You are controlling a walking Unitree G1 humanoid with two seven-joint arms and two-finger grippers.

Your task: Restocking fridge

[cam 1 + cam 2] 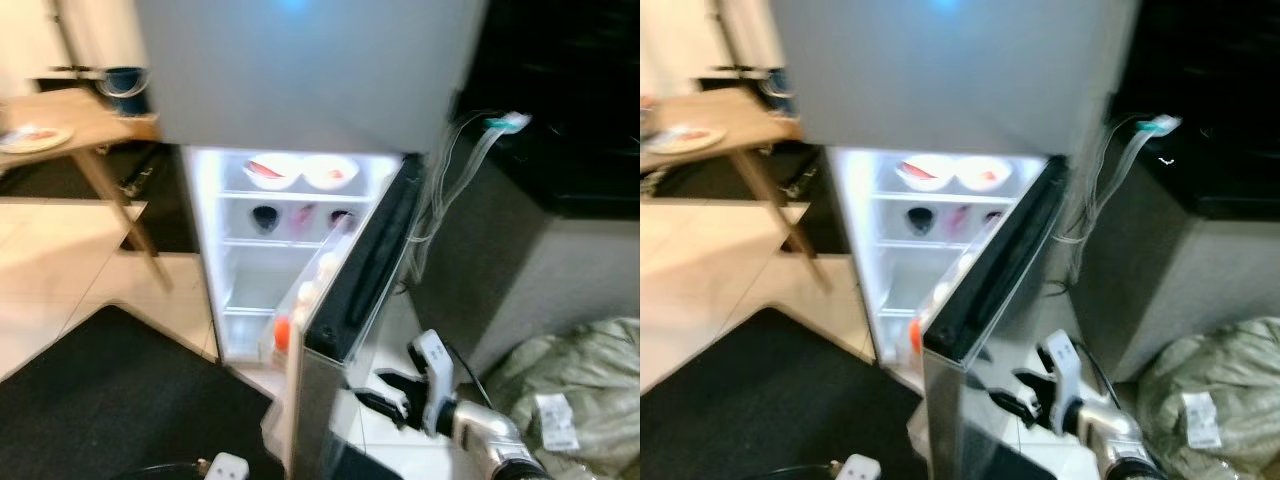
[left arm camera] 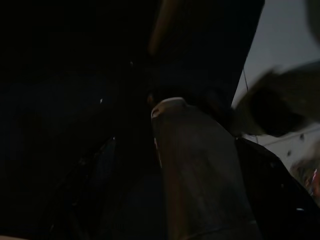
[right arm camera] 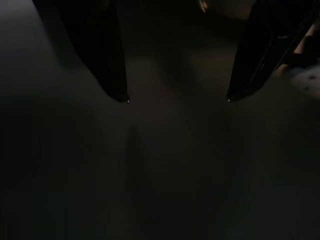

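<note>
Left eye view: fridge [image 1: 300,90] upright, door [image 1: 355,290] swung toward right gripper [image 1: 385,392], fingers apart just beside its outer face; floor behind free.

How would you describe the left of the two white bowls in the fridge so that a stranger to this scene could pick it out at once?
Start at the open fridge with its lit interior. On its top shelf two white bowls stand side by side. The left bowl is the one farther from the open door, and it holds something red lying as a long streak, while its neighbour shows only a small red spot.
</note>
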